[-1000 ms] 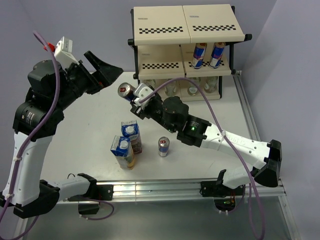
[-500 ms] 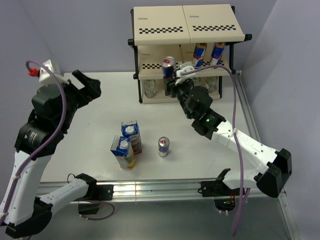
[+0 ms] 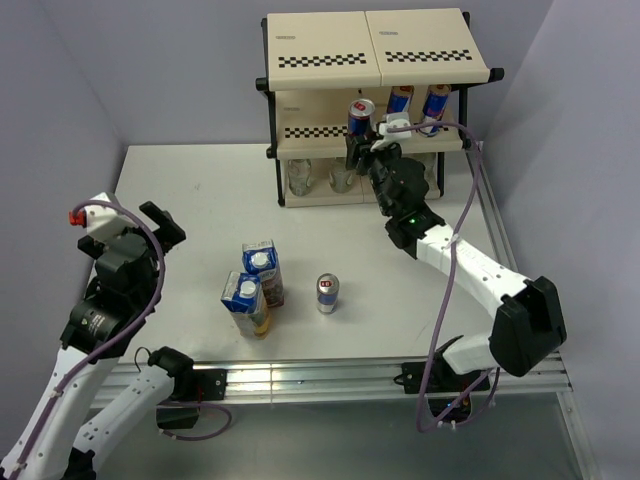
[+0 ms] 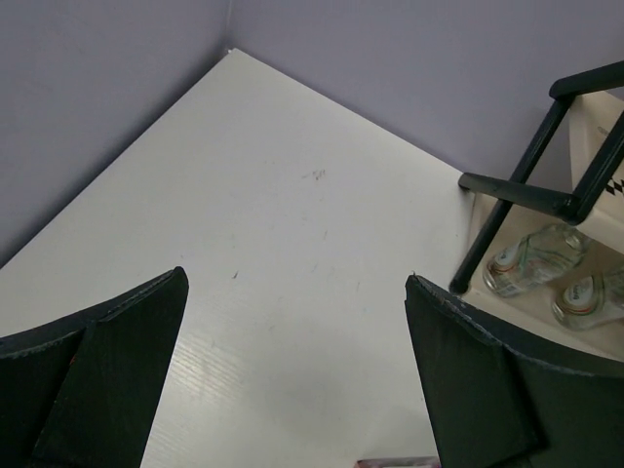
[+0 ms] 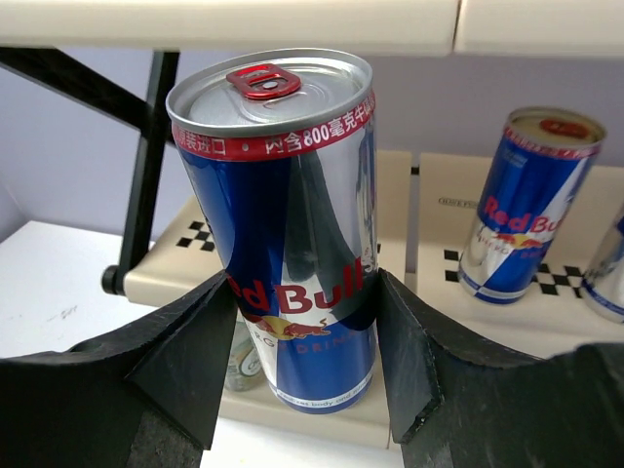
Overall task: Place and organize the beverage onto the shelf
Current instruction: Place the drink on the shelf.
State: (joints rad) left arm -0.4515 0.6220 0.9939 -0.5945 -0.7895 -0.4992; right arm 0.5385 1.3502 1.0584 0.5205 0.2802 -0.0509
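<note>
A: Why's the can (image 5: 278,224) upright at the shelf (image 5: 292,24) front?
B: My R gripper (image 5: 302,346) pinches it low so it lands flat on mid tier. L gripper (image 4: 292,361) is spread, idle.

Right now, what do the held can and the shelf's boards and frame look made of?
Can: thin metal, likely aluminium; glossy blue-and-silver print, mirror glints, red pull tab. Boards: cream, matte, smooth; plastic or laminated wood, cannot tell which. Frame: black tube, probably painted metal.
</note>
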